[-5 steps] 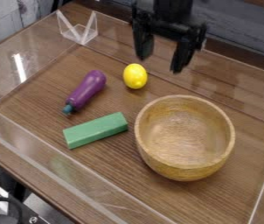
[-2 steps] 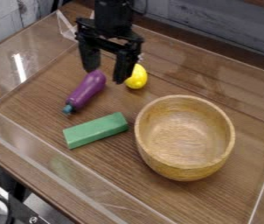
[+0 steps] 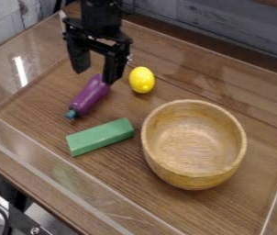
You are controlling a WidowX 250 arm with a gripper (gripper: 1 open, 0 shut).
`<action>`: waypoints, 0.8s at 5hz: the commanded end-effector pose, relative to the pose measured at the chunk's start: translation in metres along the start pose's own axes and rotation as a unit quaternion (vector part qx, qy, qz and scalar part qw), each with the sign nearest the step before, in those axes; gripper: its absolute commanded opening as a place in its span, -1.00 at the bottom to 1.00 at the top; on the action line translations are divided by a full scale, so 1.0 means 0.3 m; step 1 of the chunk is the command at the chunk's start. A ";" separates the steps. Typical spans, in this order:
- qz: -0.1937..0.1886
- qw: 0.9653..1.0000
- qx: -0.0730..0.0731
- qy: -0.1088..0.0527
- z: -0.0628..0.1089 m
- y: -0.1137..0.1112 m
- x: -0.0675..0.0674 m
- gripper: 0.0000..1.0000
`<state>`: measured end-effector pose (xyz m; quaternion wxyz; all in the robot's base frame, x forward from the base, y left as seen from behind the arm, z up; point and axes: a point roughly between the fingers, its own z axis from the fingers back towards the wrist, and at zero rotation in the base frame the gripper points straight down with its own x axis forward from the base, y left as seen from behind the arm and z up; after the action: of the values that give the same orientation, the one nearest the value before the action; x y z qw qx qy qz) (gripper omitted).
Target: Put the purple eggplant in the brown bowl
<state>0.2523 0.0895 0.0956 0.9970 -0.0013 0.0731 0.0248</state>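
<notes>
The purple eggplant point(image 3: 88, 96) lies on the wooden table left of centre, its blue-green stem cap pointing toward the near left. My gripper point(image 3: 95, 64) hangs just above the eggplant's far end, open, with one dark finger on each side and nothing between them. The brown bowl point(image 3: 195, 142) stands empty at the right front, well apart from the eggplant.
A yellow lemon point(image 3: 141, 79) sits just right of the gripper. A green block point(image 3: 101, 136) lies in front of the eggplant. Clear plastic walls point(image 3: 13, 138) border the table, and a clear stand point(image 3: 62, 22) sits at the back left.
The gripper has travelled left from above the lemon's right side to over the eggplant's far end and come lower. It stayed open. Nothing on the table moved.
</notes>
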 end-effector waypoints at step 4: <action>0.017 1.000 0.011 -0.005 -0.121 0.079 0.015 1.00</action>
<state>0.2469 0.1074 0.0498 0.9958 0.0038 0.0852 0.0341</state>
